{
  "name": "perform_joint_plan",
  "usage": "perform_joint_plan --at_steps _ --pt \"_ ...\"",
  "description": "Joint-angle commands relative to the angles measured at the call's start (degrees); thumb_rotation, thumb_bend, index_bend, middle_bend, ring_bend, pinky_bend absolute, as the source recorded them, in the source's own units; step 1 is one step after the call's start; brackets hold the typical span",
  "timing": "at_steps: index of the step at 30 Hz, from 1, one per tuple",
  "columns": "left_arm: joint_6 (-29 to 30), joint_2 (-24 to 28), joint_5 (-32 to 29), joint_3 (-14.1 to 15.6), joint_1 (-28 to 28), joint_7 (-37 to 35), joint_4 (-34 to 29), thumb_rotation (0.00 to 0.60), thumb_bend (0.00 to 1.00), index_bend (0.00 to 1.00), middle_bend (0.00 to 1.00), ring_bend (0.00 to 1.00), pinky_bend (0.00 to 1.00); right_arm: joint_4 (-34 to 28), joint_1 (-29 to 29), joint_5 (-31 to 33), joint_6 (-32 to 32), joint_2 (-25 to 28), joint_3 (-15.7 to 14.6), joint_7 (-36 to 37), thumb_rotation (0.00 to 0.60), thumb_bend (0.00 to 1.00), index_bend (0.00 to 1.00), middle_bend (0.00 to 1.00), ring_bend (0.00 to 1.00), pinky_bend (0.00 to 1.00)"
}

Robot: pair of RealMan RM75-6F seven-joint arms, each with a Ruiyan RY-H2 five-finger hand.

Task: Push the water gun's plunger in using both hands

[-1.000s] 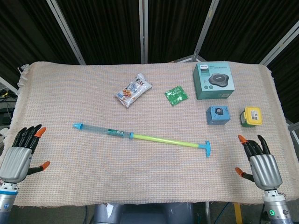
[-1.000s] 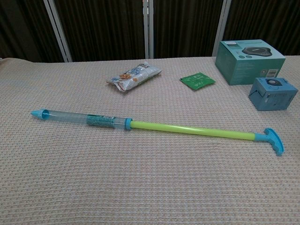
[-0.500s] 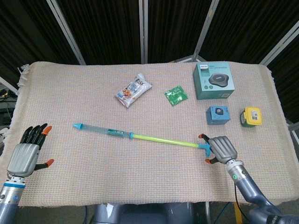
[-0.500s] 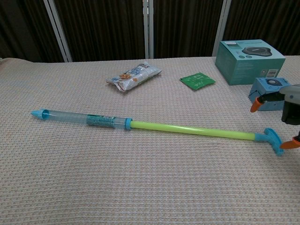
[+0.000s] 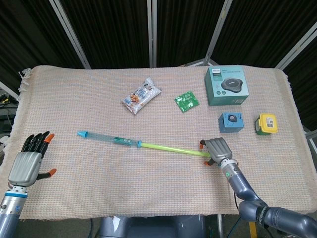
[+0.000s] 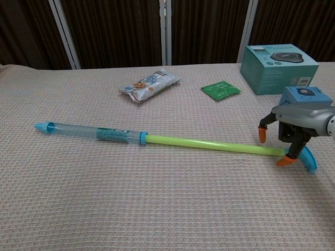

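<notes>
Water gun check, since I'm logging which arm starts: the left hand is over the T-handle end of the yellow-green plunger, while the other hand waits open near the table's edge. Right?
Not quite: it is the right hand over the T-handle end of the plunger, as the head view shows. The left hand waits open near the table's edge.

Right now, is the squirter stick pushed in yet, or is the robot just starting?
Just starting. The yellow-green plunger rod sticks far out of the clear barrel, so nothing is pushed in. The right hand is over the rod by the blue handle, but whether it grips is unclear. The left hand is open, far from the barrel. Left: hold the barrel, then push.
</notes>
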Motion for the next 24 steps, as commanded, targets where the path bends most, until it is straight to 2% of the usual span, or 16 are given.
perform_joint_plan --at_steps 1,14,18,24 --pt "-0.1 -0.1 0.0 0.0 0.0 0.1 0.0 0.600 0.00 0.00 0.00 0.00 0.00 1.2 0.5 0.4 0.7 -1.1 -0.5 -0.6 0.600 0.00 0.47 1.00 1.00 1.00" --pt "-0.4 0.0 -0.4 -0.1 -0.2 -0.2 0.2 0.600 0.00 0.00 0.00 0.00 0.00 3.3 1.1 1.7 2.5 -2.6 -1.9 -2.0 0.600 0.11 0.52 1.00 1.00 1.00" --pt "-0.6 -0.1 -0.4 -0.1 -0.3 -0.2 0.2 0.600 0.00 0.00 0.00 0.00 0.00 3.9 1.2 1.8 2.7 -2.9 -2.2 -1.8 0.600 0.24 0.60 1.00 1.00 1.00" --pt "-1.5 -0.5 -0.9 -0.1 -0.7 0.4 0.5 0.600 0.00 0.00 0.00 0.00 0.00 3.2 1.2 0.7 3.2 -2.6 -2.4 -0.8 0.600 0.34 0.69 1.00 1.00 1.00"
